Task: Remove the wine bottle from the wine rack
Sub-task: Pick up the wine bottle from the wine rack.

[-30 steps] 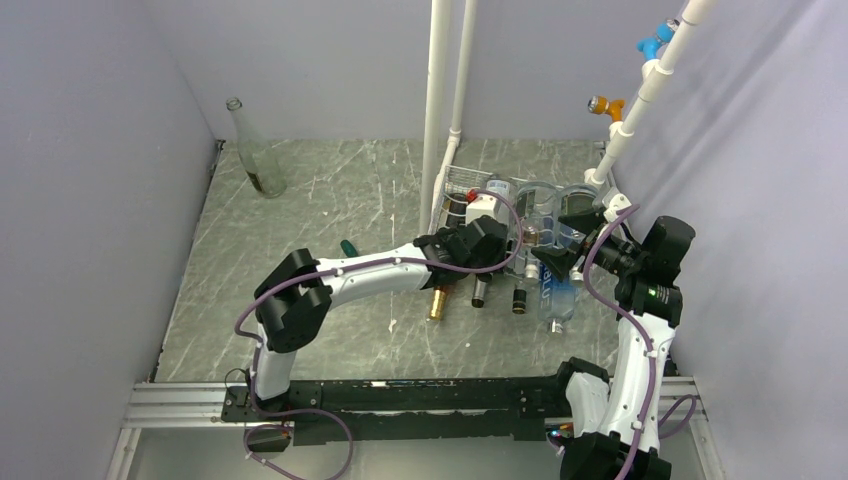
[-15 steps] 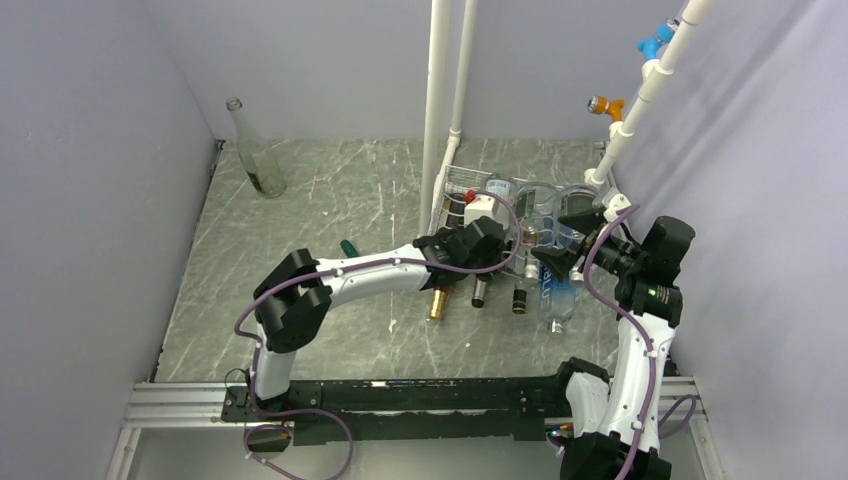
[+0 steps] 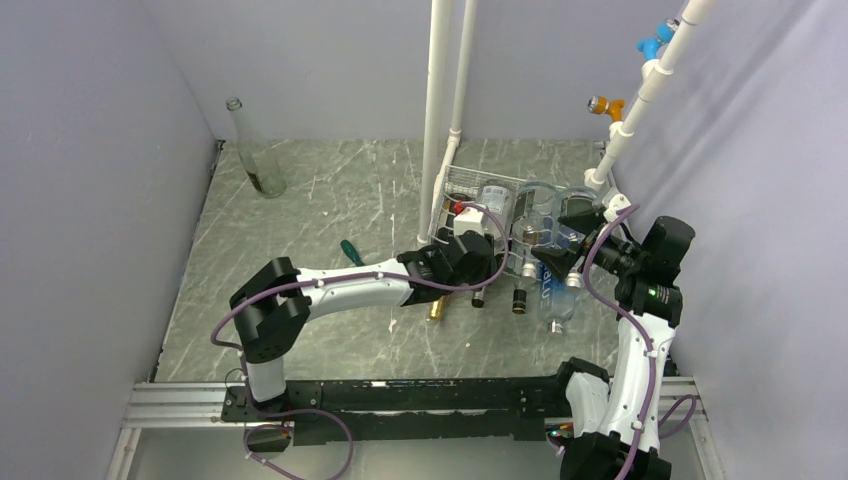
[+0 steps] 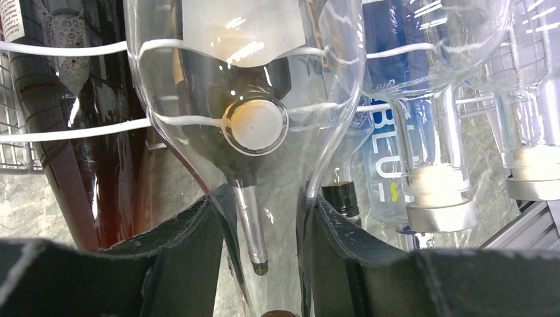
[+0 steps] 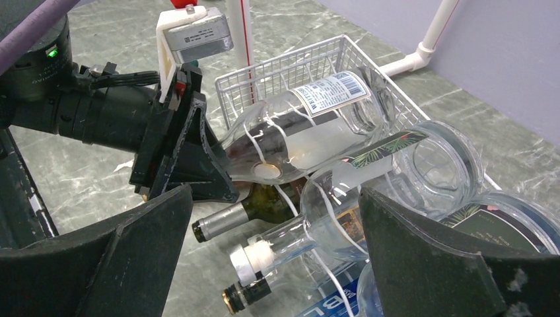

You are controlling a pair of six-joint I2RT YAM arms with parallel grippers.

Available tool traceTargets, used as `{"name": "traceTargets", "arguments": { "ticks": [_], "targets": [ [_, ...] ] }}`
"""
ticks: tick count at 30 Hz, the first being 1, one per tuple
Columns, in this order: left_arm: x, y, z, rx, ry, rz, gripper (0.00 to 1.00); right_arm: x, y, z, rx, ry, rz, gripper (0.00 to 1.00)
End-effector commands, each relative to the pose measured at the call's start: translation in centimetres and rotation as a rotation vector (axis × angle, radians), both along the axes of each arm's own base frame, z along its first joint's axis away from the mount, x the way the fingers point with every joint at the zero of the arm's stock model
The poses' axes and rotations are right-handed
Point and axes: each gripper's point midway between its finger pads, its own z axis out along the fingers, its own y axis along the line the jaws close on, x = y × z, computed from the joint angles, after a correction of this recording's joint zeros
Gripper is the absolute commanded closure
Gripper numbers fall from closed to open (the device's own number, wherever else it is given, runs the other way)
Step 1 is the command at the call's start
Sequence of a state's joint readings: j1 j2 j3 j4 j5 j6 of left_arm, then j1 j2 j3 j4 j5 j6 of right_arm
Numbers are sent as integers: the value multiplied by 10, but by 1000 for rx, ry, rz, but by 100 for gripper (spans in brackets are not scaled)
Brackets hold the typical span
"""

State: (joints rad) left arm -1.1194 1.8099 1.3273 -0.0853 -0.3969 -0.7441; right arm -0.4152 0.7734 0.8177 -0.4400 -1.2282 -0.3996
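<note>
Pulled back a little, the left jaws seem clamped on the neck of the wine bottle (image 4: 254, 72), which lies in the wine rack (image 5: 294, 66); right jaws gape. Heavy, slick, breakable glass: the neck grip suits.

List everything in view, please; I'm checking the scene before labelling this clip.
wine rack: one, white wire, right of centre.
clear wine bottle: one, white label, top of rack, neck gripped.
other bottles: several, clear and dark, lying in rack.
standing bottle: one, clear, far left corner.
green item: one, left of rack, unidentifiable.
poles: two, white, beside rack.
left hand: one, black, shut on clear wine bottle's neck.
right hand: one, black, open, facing rack.
</note>
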Motion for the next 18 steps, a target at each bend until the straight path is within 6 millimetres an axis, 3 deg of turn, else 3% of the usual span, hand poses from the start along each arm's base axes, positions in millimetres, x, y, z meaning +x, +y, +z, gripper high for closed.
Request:
{"name": "traceTargets", "arguments": {
  "ticks": [1, 18],
  "targets": [
    [24, 6, 76, -164, -166, 104, 100, 1, 1, 7, -8, -22, 8, 0],
    [23, 12, 97, -206, -228, 102, 100, 1, 0, 6, -5, -19, 7, 0]
  ]
}}
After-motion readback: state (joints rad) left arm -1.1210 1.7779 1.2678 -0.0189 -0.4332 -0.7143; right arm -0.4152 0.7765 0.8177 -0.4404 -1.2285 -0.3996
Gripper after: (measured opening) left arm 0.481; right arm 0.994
